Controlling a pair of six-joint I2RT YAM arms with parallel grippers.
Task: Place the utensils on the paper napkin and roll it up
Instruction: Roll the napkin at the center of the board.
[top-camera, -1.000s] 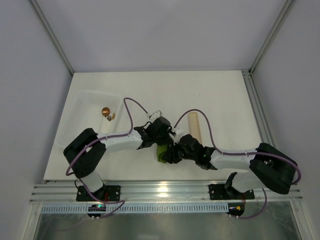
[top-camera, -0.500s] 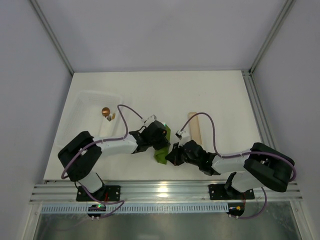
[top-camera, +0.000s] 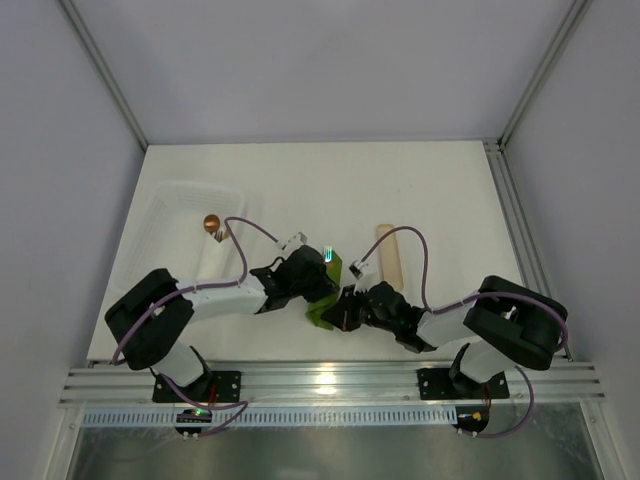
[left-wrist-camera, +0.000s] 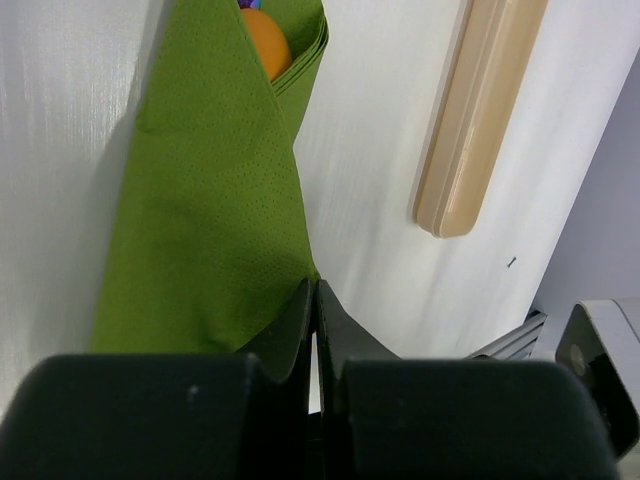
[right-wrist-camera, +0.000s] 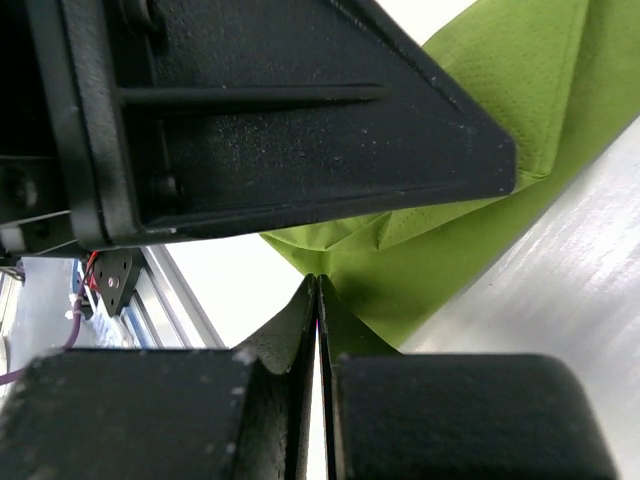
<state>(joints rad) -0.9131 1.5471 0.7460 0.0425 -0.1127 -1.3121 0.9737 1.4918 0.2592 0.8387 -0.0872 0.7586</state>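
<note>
Both arms bent inward, left claw (left-wrist-camera: 312, 288) and right claw (right-wrist-camera: 318, 285) pinched closed (tips close together, facing).

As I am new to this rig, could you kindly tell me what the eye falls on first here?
The bright green paper napkin, folded over an orange utensil whose tip peeks out, lies near the front edge of the table. The left pincer and right pincer are both shut at its edges. A beige flat stick lies just right of it.

Utensils (left-wrist-camera: 265, 45) mostly hidden inside napkin (left-wrist-camera: 200, 220); only orange end, purple speck, shiny striped head show
</note>
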